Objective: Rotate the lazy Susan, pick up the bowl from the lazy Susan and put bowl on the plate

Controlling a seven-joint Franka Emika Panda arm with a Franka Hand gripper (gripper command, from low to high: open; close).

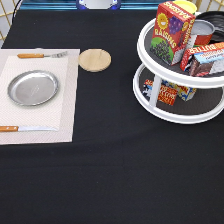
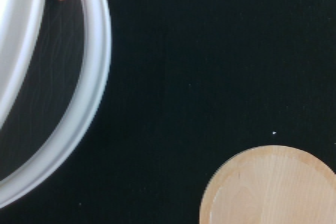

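Note:
The two-tier white lazy Susan stands at the exterior view's right. On its upper tier, behind a metal can, a glossy black curved edge shows at the frame's edge; it looks like the bowl, mostly hidden. The silver plate lies empty on a pale placemat at the exterior view's left. The gripper does not show in the exterior view. The wrist view shows the lazy Susan's white rim and a round wooden coaster over the black tablecloth.
A raisins box and a butter box crowd the upper tier; small boxes sit on the lower tier. The wooden coaster lies between placemat and turntable. A fork and a knife flank the plate.

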